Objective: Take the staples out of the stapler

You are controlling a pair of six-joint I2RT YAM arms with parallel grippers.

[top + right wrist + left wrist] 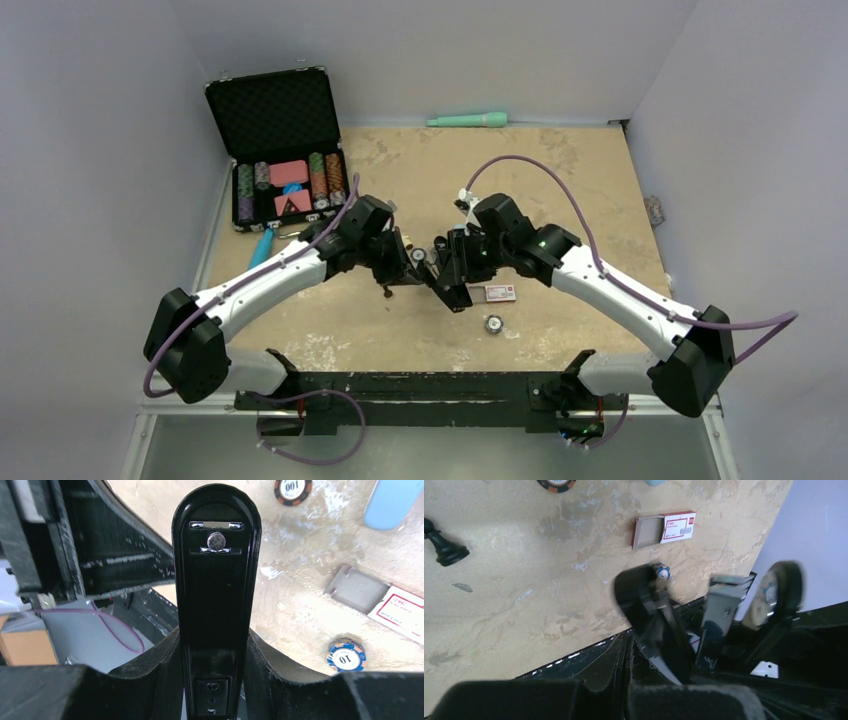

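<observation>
At the desk's (560, 180) far left corner an open poker case (280, 150) stands with its chips in rows. The arms meet near the middle of the desk.

The left tool (395, 265) hangs just beside the stapler (452, 290). Its own camera is blurred and crowded with dark parts, so I cannot tell whether its fingers are spread or pinched on anything. A pale metal piece (724, 605) there may be the stapler's magazine, but the blur leaves that unsure.

The right tool (215, 650) is clamped on the stapler's glossy black body (216, 580), one finger on each long side, holding it above the desk. A chrome stud (216, 541) faces the camera.

No staples show loose in any view. I judge they sit inside the stapler, so the unloading is not yet done.

The body is stiff but smooth, and could slip or twist under a one-sided pull. The flat long sides, where the right tool has it, are the sound hold. A staple strip would be light, thin and brittle at its glue lines. It is best pinched across its flat sides near the middle and drawn straight along the rail, not bent.

Just right of the stapler lies a red-and-white staple box (500, 293), slid half open, with a poker chip (493, 323) nearer the desk's near edge.
</observation>
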